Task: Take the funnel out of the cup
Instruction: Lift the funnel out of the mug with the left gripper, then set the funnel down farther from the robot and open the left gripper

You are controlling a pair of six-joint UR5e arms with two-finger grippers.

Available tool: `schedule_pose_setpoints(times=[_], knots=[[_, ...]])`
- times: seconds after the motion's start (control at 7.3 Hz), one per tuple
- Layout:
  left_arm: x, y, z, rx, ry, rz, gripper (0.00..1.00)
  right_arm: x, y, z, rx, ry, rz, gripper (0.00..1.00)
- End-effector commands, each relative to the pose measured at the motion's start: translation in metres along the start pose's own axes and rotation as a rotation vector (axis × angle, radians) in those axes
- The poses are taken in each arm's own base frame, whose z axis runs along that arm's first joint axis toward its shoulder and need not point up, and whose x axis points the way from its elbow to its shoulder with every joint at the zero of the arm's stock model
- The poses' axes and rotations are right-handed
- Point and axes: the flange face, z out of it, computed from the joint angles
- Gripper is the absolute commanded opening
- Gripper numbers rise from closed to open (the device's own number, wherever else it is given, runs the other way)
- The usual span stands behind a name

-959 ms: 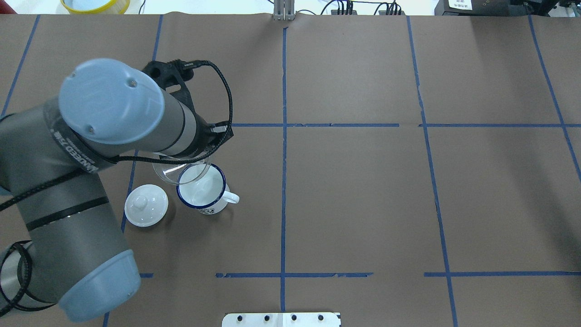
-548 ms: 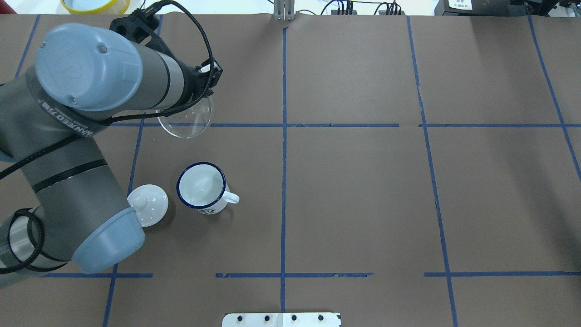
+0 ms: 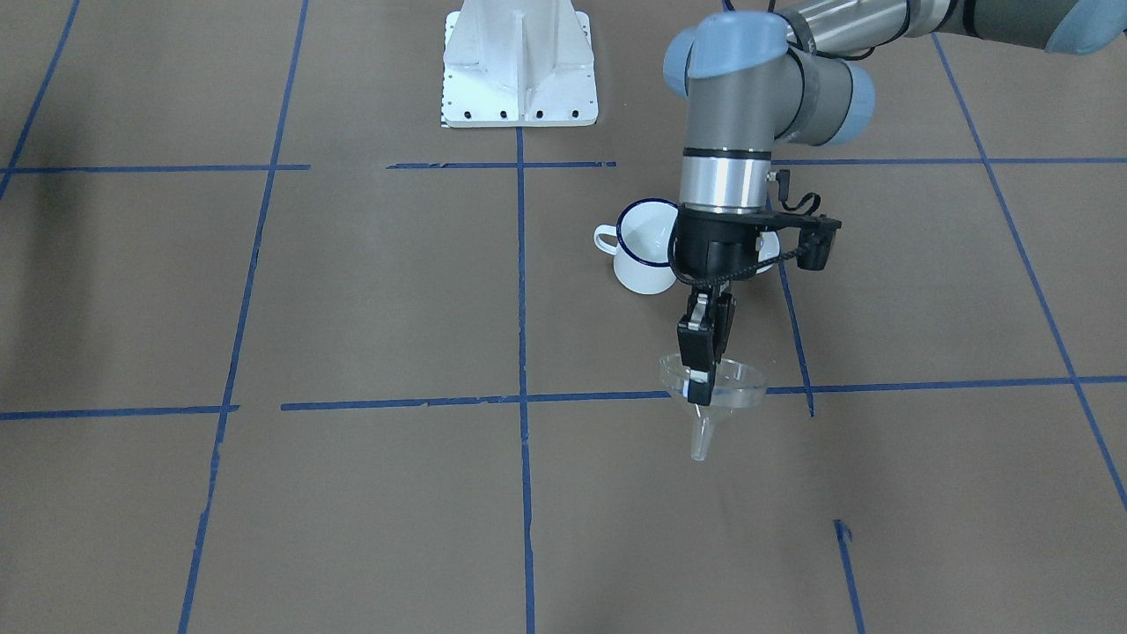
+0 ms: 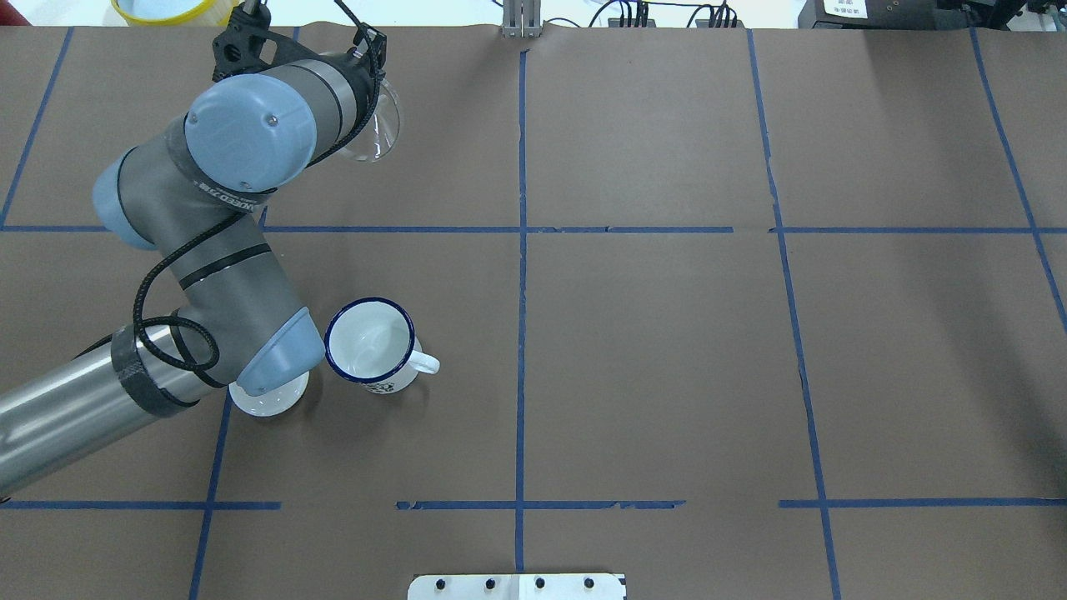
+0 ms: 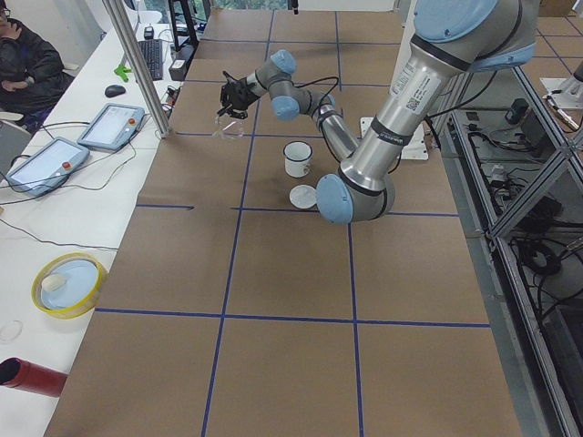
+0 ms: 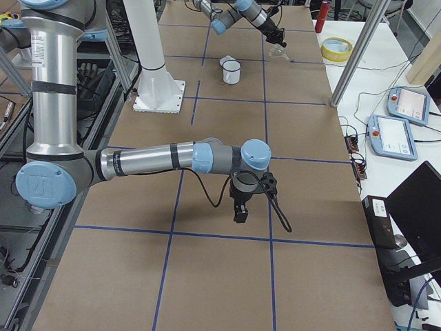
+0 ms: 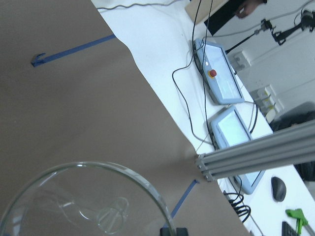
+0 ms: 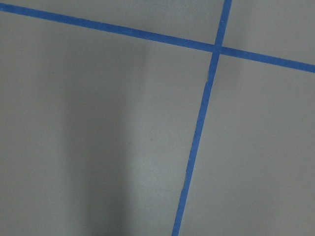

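Note:
The clear funnel (image 3: 715, 386) hangs upright, spout down, above the brown table, pinched at its rim by my left gripper (image 3: 700, 386). In the overhead view the funnel (image 4: 377, 125) is near the table's far left part, well apart from the cup. The white cup (image 4: 369, 343) with a dark blue rim stands empty on the table, handle to the right; it also shows in the front view (image 3: 645, 255). The left wrist view shows the funnel's round rim (image 7: 83, 169) from above. My right gripper (image 6: 239, 214) shows only in the exterior right view, low over bare paper; it is empty, but I cannot tell whether it is open or closed.
A white knobbed lid (image 4: 268, 400) lies left of the cup, partly under my left arm's elbow. A yellow-rimmed bowl (image 4: 171, 8) and an aluminium post (image 4: 521, 21) stand at the far edge. Tablets (image 7: 221, 78) lie beyond the table. The white robot base (image 3: 519, 66) is behind.
My left arm has carried the funnel away from the cup toward the table's far edge. The arm's elbow now covers part of the lid. The cup has not moved.

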Motion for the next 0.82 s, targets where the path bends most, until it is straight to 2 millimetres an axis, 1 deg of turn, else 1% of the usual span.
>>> schedule_pose_setpoints(times=[0.0,0.14,0.27,0.41,0.55,0.68], knots=[[-0.033,-0.004,0.095,0.091,0.067,-0.051,0.03,0.000,0.000,0.000,-0.001,0.000,0.001,1.00],[-0.042,0.002,0.118,0.098,0.052,-0.044,0.06,0.000,0.000,0.000,0.000,0.000,0.000,1.00],[-0.056,0.000,0.130,0.113,0.028,-0.032,0.10,0.000,0.000,0.000,0.000,0.000,0.000,1.00],[-0.066,-0.002,0.138,0.118,0.019,-0.024,0.15,0.000,-0.001,-0.001,0.001,0.000,-0.001,1.00],[-0.074,0.001,0.142,0.116,0.012,-0.016,0.25,0.000,0.000,0.000,0.000,0.000,0.000,1.00],[-0.074,0.002,0.141,0.114,0.012,-0.008,0.37,0.000,0.000,0.000,0.000,0.000,0.000,1.00]])
